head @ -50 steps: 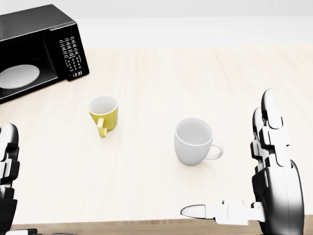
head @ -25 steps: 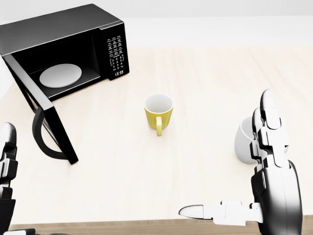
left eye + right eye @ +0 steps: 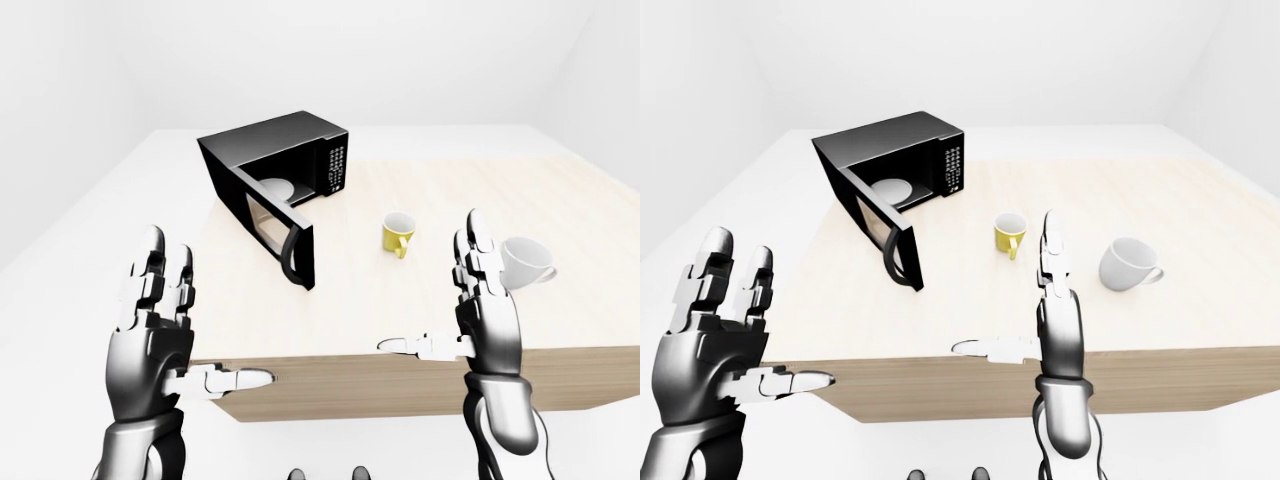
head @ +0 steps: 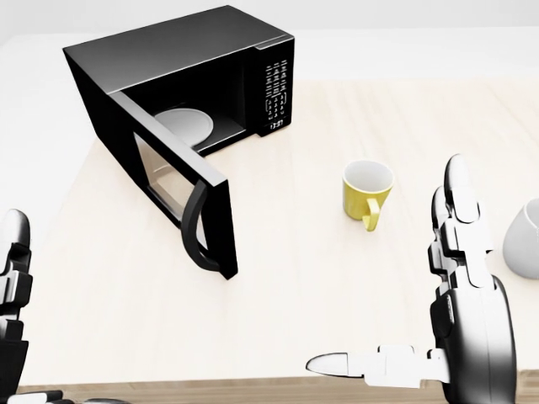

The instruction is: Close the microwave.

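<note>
A black microwave (image 4: 194,59) stands on the wooden table (image 4: 278,286) at the upper left of the head view. Its door (image 4: 173,189) is swung wide open toward me, with a curved handle (image 4: 194,240) near its free edge. A white turntable plate (image 4: 189,124) shows inside. My left hand (image 3: 160,330) is open at the lower left, below the table edge. My right hand (image 3: 470,310) is open at the lower right, fingers up, thumb out to the left. Both hands are apart from the door.
A yellow mug (image 4: 367,192) stands to the right of the microwave. A white mug (image 3: 525,262) lies further right, just right of my right hand's fingers in the left-eye view. The table's near edge (image 3: 400,375) runs just beyond my hands.
The whole picture has shifted right: the camera moved left. The microwave and its open door are now near the middle. The hands hold the same open pose.
</note>
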